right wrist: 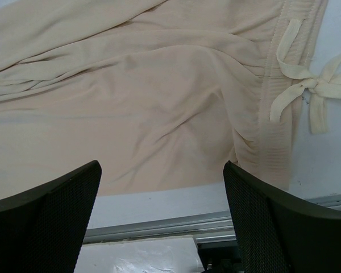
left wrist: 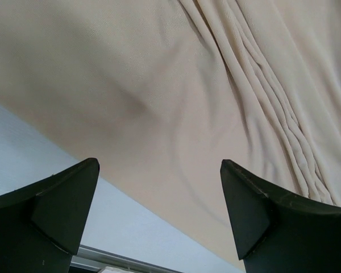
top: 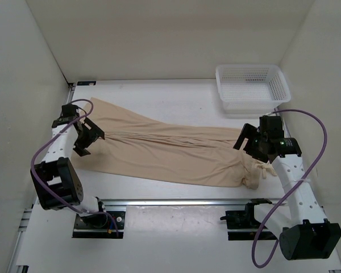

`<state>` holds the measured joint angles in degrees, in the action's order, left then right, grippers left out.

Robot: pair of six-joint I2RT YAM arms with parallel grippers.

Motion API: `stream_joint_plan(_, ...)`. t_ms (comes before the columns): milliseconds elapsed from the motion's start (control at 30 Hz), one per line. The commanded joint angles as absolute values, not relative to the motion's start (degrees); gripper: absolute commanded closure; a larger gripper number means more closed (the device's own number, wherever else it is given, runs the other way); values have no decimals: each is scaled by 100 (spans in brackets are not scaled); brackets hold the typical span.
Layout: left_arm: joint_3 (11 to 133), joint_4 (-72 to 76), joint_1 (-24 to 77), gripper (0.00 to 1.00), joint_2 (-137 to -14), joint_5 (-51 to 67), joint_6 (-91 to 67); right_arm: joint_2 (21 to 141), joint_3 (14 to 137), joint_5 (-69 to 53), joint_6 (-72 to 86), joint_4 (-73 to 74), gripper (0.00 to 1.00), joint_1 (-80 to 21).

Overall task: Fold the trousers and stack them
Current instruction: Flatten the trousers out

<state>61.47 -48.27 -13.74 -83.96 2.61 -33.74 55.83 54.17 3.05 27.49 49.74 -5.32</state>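
Observation:
The beige trousers [top: 165, 149] lie flat across the table, legs toward the left and the waistband with its drawstring [right wrist: 307, 85] at the right. My left gripper [top: 90, 138] hovers open over the leg end; below it the left wrist view shows wrinkled fabric [left wrist: 176, 96] and the hem edge. At the waist end my right gripper [top: 251, 141] stands open above the cloth [right wrist: 159, 108]. Nothing is between either pair of fingers.
A white mesh basket [top: 253, 88] stands at the back right. Bare white table [top: 159, 91] lies behind the trousers. An aluminium rail [top: 176, 202] runs along the near edge, and white walls close in both sides.

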Motion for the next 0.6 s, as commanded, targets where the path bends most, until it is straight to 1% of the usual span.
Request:
stream_joint_plan(0,6074,-4693,-1389,1,-7972,63,-3488,5677,5757,369,2593,5010,7,-545)
stream_joint_plan(100,5942,-4755,-1441,1,-7857,-333,-3691,5678,5810,369,2593,5010,7,-545)
stream_joint_plan(267,5941,-4992,-1810,1,-8296,-527,-3796,5730,5810,763,2646,5010,6,-545)
stream_joint_plan(433,5994,-5045,-2013,1,-8587,-475,-3744,5783,5810,958,2821,5010,3,-545)
stream_joint_plan(500,5994,-5045,-2013,1,-8692,-527,-3744,5783,5810,958,2873,4931,1,-545)
stream_joint_plan(567,5994,-5045,-2013,1,-8753,-527,-3691,5722,5757,958,2874,4799,1,-545)
